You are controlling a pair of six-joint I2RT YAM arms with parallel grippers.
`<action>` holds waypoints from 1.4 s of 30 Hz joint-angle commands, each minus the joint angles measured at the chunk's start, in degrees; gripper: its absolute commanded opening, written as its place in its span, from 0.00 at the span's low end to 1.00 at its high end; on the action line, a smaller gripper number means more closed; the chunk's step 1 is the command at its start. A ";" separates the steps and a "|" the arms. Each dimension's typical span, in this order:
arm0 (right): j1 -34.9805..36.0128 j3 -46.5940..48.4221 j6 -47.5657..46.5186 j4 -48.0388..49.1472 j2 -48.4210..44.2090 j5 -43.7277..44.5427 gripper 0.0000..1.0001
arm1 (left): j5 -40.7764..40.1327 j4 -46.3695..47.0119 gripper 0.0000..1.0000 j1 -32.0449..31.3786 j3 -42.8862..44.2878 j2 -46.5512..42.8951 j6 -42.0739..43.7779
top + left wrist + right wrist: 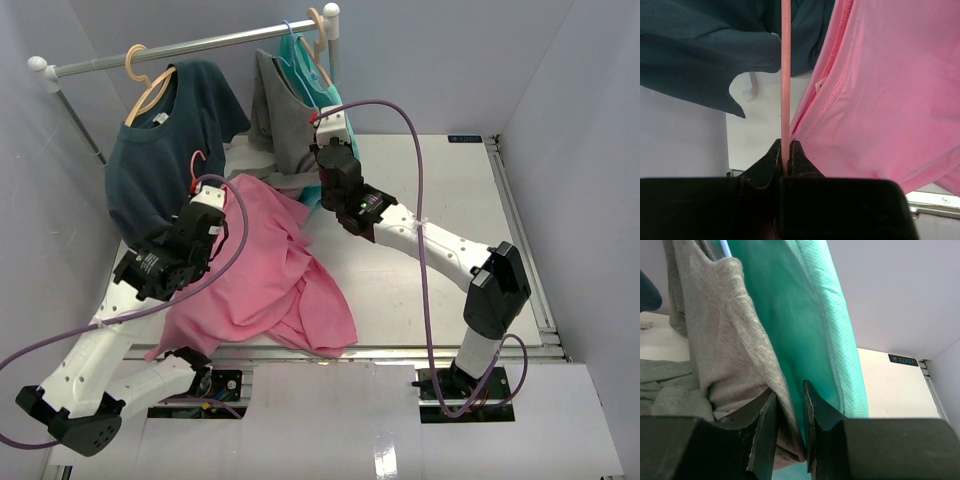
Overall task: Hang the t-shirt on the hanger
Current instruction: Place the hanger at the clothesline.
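The pink t-shirt (pixel 270 270) hangs from the hanger in my left gripper, above the table's left half, one part drooping over the front edge. It fills the right of the left wrist view (pixel 880 100), collar seam and tag showing. My left gripper (pixel 207 200) is shut on the thin pink hanger (pixel 785 75). The wire runs straight up from between the jaws (pixel 785 150). The hanger's hook (pixel 197 165) shows by the shirt's upper edge; the rest of its frame is hidden. My right gripper (pixel 322 135) is off the pink shirt, at the hanging shirts. Its jaws (pixel 789 395) stand narrowly apart, with grey cloth hanging between them.
A rail (pixel 200 45) crosses the back. A navy shirt (pixel 160 150) hangs there on a tan wooden hanger (pixel 148 85). A grey shirt (pixel 275 115) and a turquoise shirt (pixel 310 85) hang at the right end, with a blue hanger (pixel 290 30). White walls close in on both sides.
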 commanded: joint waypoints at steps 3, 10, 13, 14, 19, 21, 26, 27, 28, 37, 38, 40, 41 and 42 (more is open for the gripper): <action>-0.99 -0.26 0.23 -0.56 -4.00 -1.58 0.29 | -4.00 -1.43 0.00 0.02 5.10 -1.96 -2.65; -0.66 1.57 4.95 -7.45 -5.31 -12.59 0.37 | -0.25 23.23 0.00 0.02 2.58 -5.12 17.50; -0.58 1.29 5.01 -8.90 -5.63 -13.89 0.37 | -7.06 22.26 0.00 0.02 9.91 -0.79 20.94; -0.61 1.26 4.75 -8.98 -5.52 -13.52 0.37 | -8.39 21.45 0.00 0.02 12.45 1.05 21.56; -0.64 0.94 3.42 -8.95 -4.39 -12.02 0.37 | -8.42 14.80 0.00 0.04 24.00 9.82 20.43; -0.64 0.87 3.22 -8.85 -4.03 -11.85 0.37 | -6.82 7.00 0.00 0.83 29.21 14.56 16.28; -0.64 0.62 2.37 -8.77 -4.12 -11.41 0.37 | 0.14 8.48 0.00 1.85 27.92 17.28 15.86; -0.73 0.45 2.45 -8.86 -4.72 -11.32 0.38 | 1.63 9.97 0.00 1.86 27.22 17.02 16.30; -0.73 0.07 2.51 -8.80 -5.11 -11.44 0.37 | 4.03 12.68 0.00 1.98 26.58 16.58 17.24; -0.73 -7.22 5.83 -6.98 -15.17 -19.30 0.51 | 9.59 22.67 0.00 3.18 31.49 22.05 22.24; -0.73 -9.30 6.27 -5.49 -16.68 -19.52 0.55 | 9.08 23.05 0.00 3.32 31.72 22.79 22.28; -0.69 -14.57 7.64 -0.38 -20.58 -20.63 0.63 | 7.80 23.49 0.00 4.42 32.07 23.66 22.20; -0.65 -17.70 8.00 1.68 -22.95 -21.50 0.67 | 7.83 23.76 0.00 5.14 32.03 23.98 22.20; -0.70 -20.48 8.24 2.66 -25.57 -22.28 0.70 | 8.38 24.10 0.00 6.10 32.08 24.04 22.15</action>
